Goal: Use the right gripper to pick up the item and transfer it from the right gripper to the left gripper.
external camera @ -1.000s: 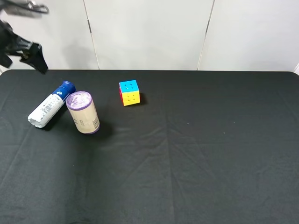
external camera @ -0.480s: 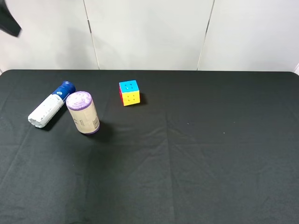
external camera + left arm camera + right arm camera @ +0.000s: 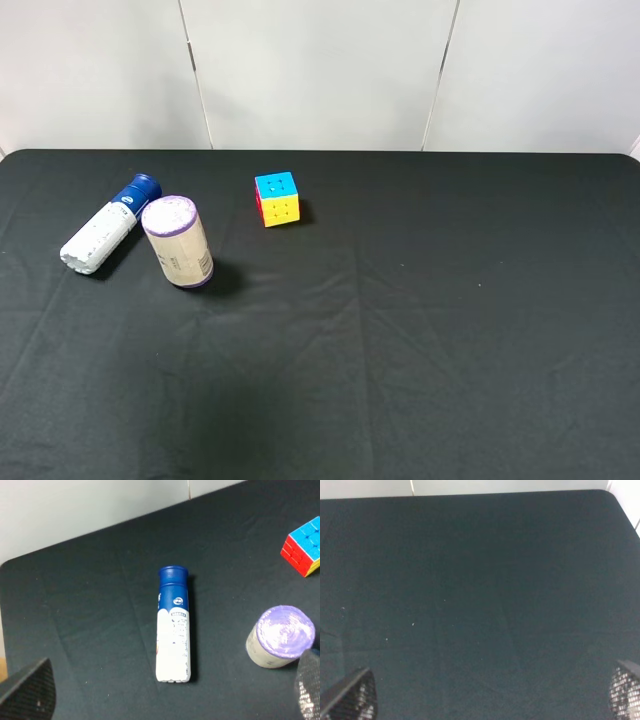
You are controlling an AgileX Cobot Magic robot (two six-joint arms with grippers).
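Note:
The item, a slim white bottle with a dark blue cap, lies on its side at the table's far left; it also shows in the left wrist view. My left gripper is open and empty, well above the bottle, with both fingertips wide apart; it is out of the exterior high view. My right gripper is open and empty over bare black cloth, its fingertips wide apart; it is also out of the exterior high view.
A purple-topped beige canister stands right beside the bottle, also in the left wrist view. A multicoloured puzzle cube sits further right, also in the left wrist view. The black cloth table ends at a white wall behind.
My left arm, at the upper left of the exterior high view a second ago, has moved up and out of that view. Bottle, canister and cube have not moved.

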